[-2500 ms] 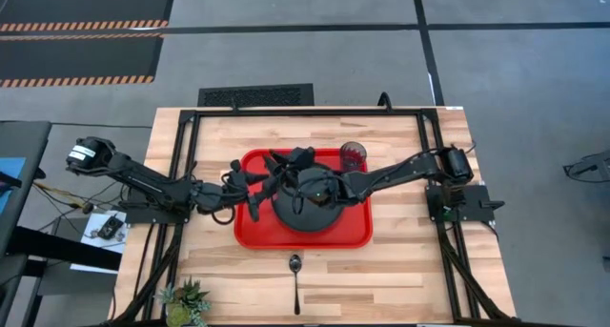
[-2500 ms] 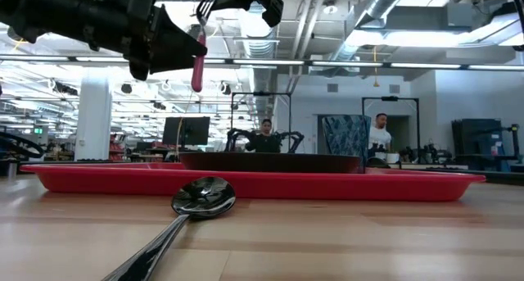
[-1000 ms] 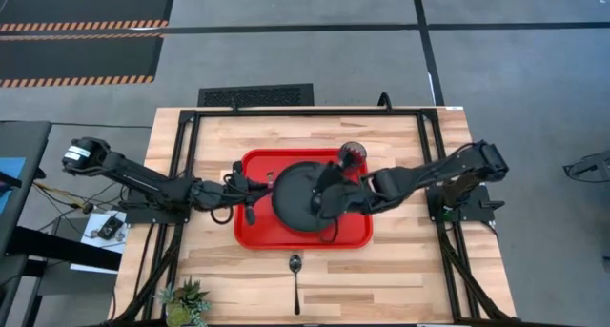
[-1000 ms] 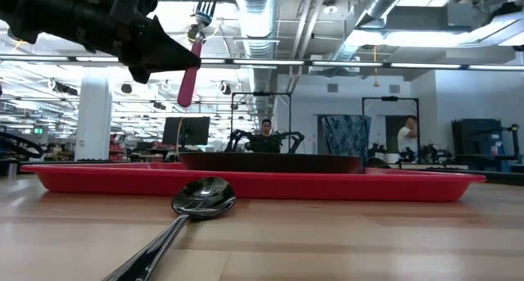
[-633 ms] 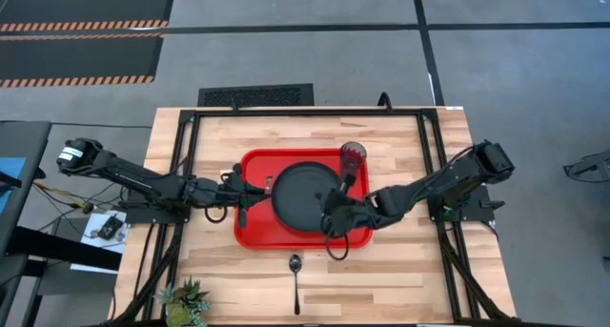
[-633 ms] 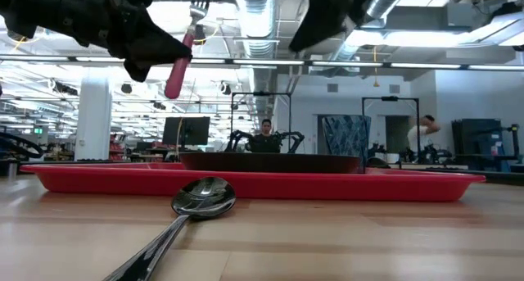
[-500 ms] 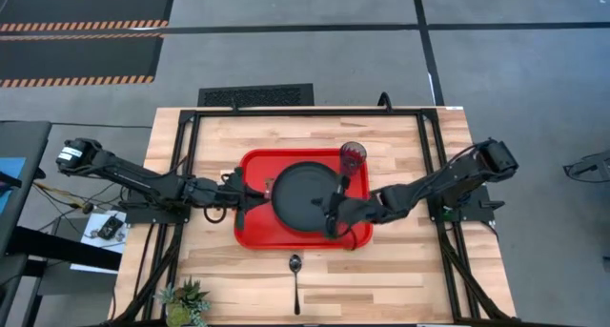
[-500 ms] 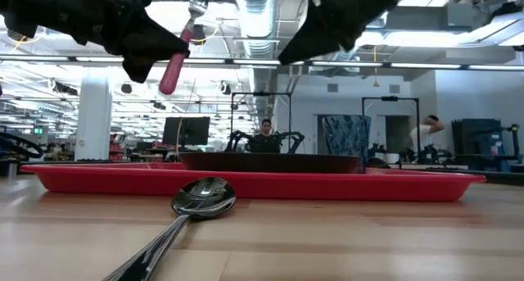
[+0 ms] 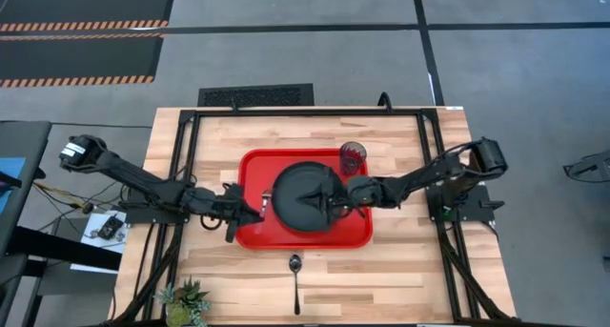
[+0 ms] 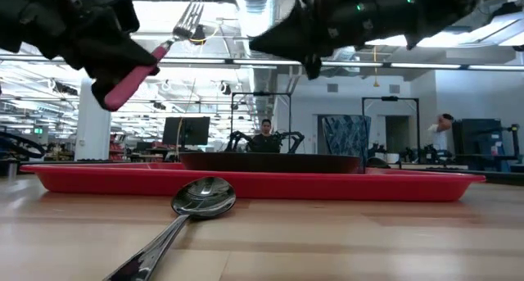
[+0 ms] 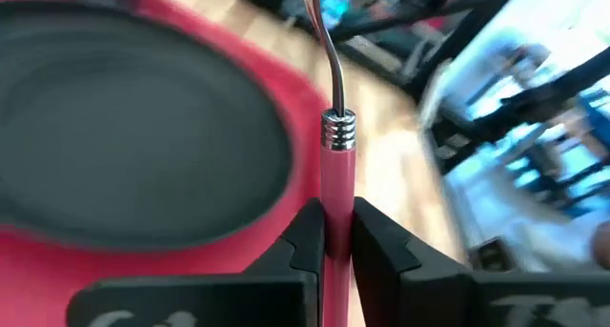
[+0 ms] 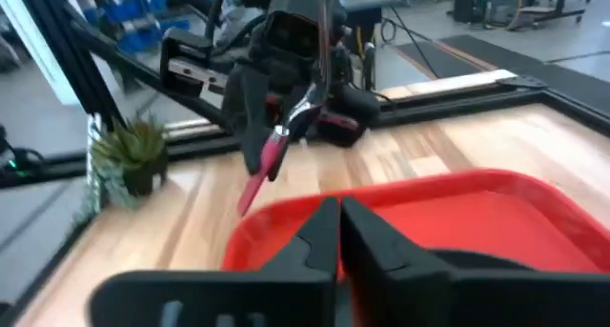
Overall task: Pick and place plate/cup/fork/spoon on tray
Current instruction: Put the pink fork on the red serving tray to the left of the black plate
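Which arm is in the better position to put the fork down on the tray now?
The left arm. Its claw is shut on the fork, held in the air over the left edge of the tray. The right claw holds nothing and hangs over the plate.

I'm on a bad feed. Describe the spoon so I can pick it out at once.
Start at the large bright red rectangular plastic tray in the middle of the wooden table. Just off its near long edge, on bare wood, lies the small dark metal spoon, its oval bowl toward the tray. Unlike the pink-handled fork, held in the left claw, it is all metal and untouched.
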`<state>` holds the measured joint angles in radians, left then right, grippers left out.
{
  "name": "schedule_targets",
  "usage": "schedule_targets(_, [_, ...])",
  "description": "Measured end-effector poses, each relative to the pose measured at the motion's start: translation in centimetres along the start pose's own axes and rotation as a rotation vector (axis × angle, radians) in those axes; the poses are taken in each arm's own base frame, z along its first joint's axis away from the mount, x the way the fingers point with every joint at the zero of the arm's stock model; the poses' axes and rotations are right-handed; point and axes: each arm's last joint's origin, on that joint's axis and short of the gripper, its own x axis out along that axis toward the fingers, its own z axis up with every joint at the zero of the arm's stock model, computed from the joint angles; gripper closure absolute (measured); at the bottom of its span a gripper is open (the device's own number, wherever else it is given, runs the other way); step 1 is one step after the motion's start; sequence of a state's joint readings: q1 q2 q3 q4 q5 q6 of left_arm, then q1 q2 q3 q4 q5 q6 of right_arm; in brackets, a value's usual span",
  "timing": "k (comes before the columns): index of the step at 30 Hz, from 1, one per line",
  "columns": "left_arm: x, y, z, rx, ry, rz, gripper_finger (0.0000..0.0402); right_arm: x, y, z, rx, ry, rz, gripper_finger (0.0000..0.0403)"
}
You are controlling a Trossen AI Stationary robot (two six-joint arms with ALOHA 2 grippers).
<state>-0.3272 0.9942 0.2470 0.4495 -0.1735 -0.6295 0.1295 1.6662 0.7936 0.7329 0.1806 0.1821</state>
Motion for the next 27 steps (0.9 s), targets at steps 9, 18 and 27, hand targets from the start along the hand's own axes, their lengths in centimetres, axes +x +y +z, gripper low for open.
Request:
schedule_targets(9, [0.9, -0.5, 0.0, -0.066, -0.008, -0.146, 0.0386, 3.6, 0.8, 1.9, 0.118, -0.118, 0.189, 0.0245])
schedule_targets(18, [1.0, -0.4, 0.0, -0.061, -0.010, -0.146, 0.0386, 6.0, 1.2, 3.0, 0.110, -0.149, 0.223, 0.0197])
schedule_targets(27, [1.0, -0.4, -0.1, -0.047, 0.003, -0.153, 0.0386, 6.3, 1.6, 3.1, 0.070, -0.113, 0.197, 0.0229])
